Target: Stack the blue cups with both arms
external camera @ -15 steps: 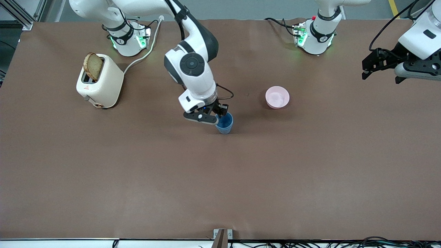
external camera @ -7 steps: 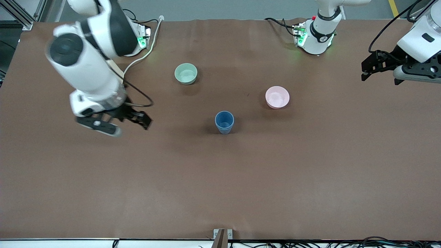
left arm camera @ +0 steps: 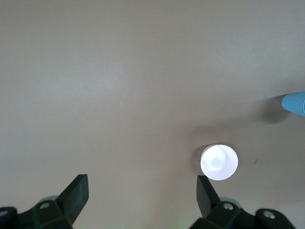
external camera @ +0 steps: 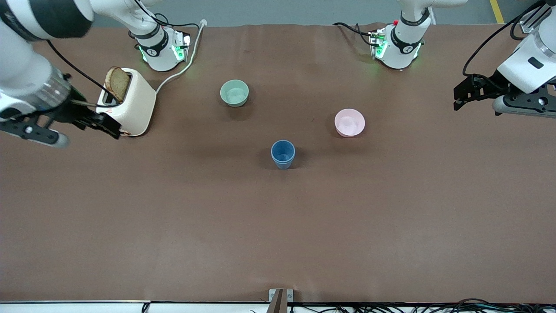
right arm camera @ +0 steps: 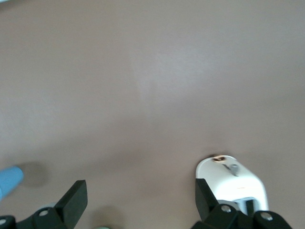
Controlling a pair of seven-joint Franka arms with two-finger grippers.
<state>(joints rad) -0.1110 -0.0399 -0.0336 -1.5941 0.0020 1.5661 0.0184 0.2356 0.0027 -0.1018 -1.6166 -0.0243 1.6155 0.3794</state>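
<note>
Currently both the left end effector [left arm camera: 142,193] and right end effector [right arm camera: 141,198] hang wide and empty above the table [external camera: 278,226].

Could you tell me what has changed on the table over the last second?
The right gripper let go of the blue cups, which stand nested mid-table, and swung away to beside the toaster, jaws open. The left gripper, the pink bowl and the cups stayed put; the green bowl is now uncovered.

Matt blue plastic cup [external camera: 282,154], smooth pastel bowls [external camera: 349,122], matt brown table covering [external camera: 278,226], glossy cream toaster [external camera: 129,103].
</note>
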